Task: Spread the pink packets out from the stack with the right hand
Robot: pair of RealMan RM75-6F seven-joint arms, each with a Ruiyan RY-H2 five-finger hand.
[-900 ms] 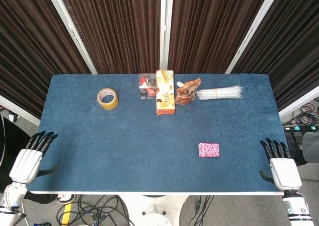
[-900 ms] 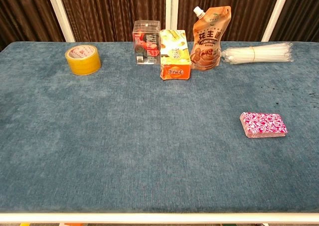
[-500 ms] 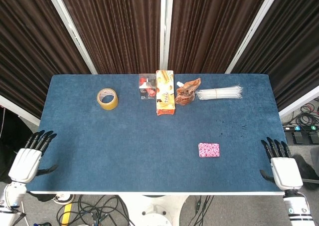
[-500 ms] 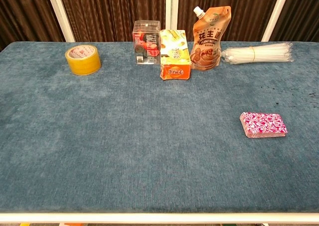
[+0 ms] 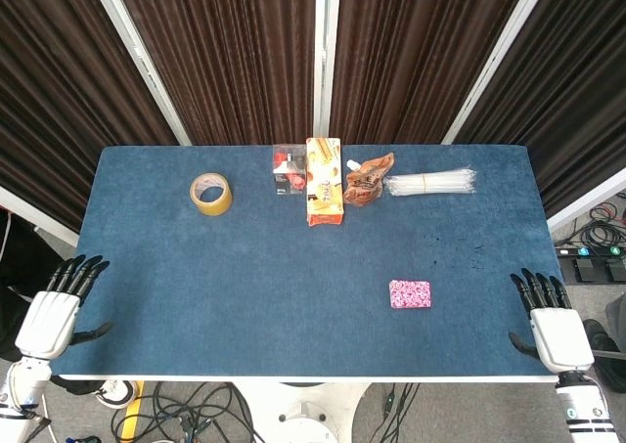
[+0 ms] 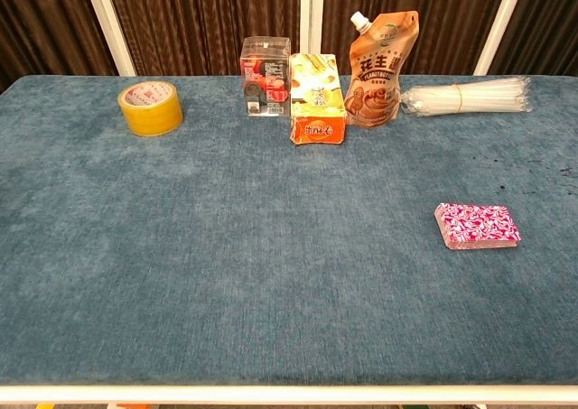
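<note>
A neat stack of pink patterned packets [image 5: 410, 293] [image 6: 478, 226] lies flat on the blue table, right of centre and toward the front. My right hand [image 5: 550, 324] hovers off the table's front right corner, fingers spread, holding nothing, well to the right of the stack. My left hand [image 5: 59, 308] hangs off the front left corner, fingers apart and empty. Neither hand appears in the chest view.
Along the back stand a yellow tape roll [image 5: 210, 194], a clear box with red contents [image 5: 289, 169], an orange snack carton [image 5: 324, 181], a brown spouted pouch [image 5: 367, 179] and a bundle of clear straws [image 5: 430, 182]. The blue table [image 5: 245, 267] ends at a white front edge.
Nothing on the table has shifted. Both hands stay at the front corners with only a slight drift.
</note>
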